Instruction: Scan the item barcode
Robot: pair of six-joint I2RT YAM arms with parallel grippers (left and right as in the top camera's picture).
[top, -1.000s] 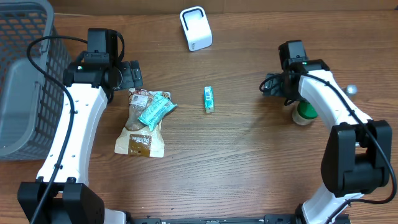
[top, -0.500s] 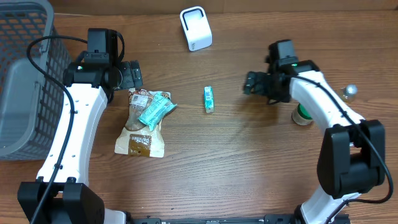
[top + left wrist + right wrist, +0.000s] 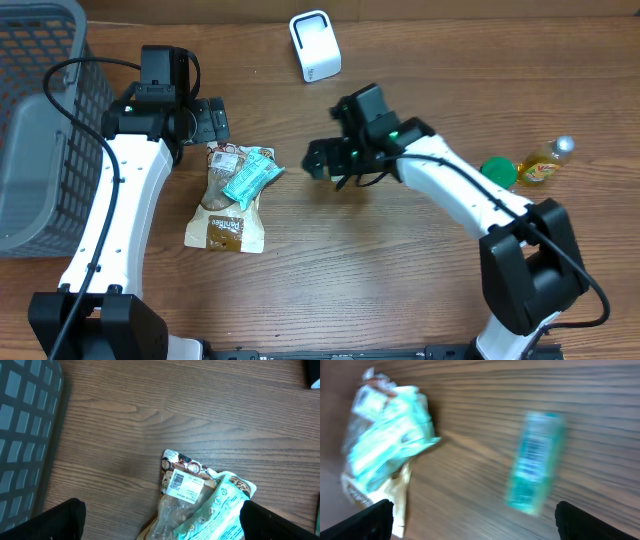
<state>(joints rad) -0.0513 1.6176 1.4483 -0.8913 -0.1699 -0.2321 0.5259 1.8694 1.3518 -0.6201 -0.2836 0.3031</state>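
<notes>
The small green pack (image 3: pixel 535 462) lies flat on the wooden bench (image 3: pixel 400 280), near the middle. The right wrist camera shows it blurry, with black lines like a barcode on top. From above it cannot be seen, because the right tool (image 3: pixel 318 158) hangs over that spot. The right tool is wide open and holds nothing. Its two dark fingers (image 3: pixel 370 519) show only at the bottom corners of its own camera view, and they do not touch the pack.

Just left of the pack is a teal bag (image 3: pixel 250 176). It lies on top of a brown bag (image 3: pixel 228 205) with a white label at its far end.

The left tool (image 3: pixel 212 122) hangs just past the far end of the brown bag. It is wide open too and holds nothing.

A white scanner (image 3: pixel 315 45) stands at the far edge of the bench. A grey basket (image 3: pixel 40 120) is at the far left. At the right lie a jar with a green lid (image 3: pixel 498 172) and a small yellow bottle (image 3: pixel 545 165), side by side.
</notes>
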